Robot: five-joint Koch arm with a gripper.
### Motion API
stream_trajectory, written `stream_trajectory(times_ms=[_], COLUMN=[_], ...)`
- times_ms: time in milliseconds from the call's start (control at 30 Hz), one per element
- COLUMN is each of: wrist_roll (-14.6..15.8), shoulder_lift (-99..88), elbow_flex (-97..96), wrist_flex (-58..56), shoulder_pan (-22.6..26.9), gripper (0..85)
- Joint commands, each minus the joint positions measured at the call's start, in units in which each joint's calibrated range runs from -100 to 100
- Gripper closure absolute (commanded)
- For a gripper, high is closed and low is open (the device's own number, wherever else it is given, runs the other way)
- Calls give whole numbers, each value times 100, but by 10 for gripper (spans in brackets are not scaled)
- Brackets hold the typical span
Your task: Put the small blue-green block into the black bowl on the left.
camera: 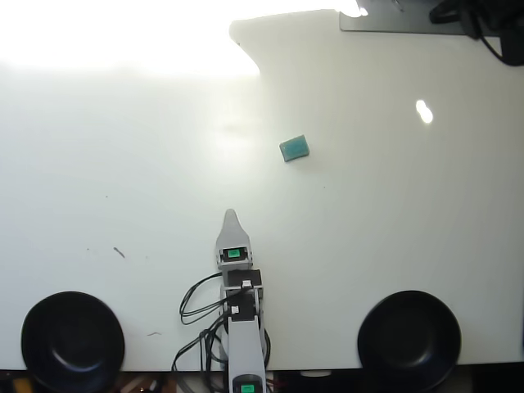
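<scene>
The small blue-green block (295,148) lies flat on the white table, right of centre, in the overhead view. The black bowl (72,341) sits at the bottom left corner and is empty. My gripper (230,215) points up the table from the bottom centre, well below and left of the block, touching nothing. Only one pointed tip shows from above, so its jaws cannot be read.
A second black bowl (408,339) stands at the bottom right. The grey arm (242,327) with black cables (196,299) rises from the bottom edge. Strong glare washes out the table's top left. Dark equipment (483,20) sits at the top right corner.
</scene>
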Motion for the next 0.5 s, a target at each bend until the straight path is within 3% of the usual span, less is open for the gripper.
stream_trajectory(times_ms=[0,367,467], wrist_roll=[-103,-117,-269], shoulder_lift=[-70,744,1280], elbow_flex=[296,2172,2801], wrist_flex=[-154,-867,-1143], shoulder_pan=[10,166,93], gripper=[377,382,382])
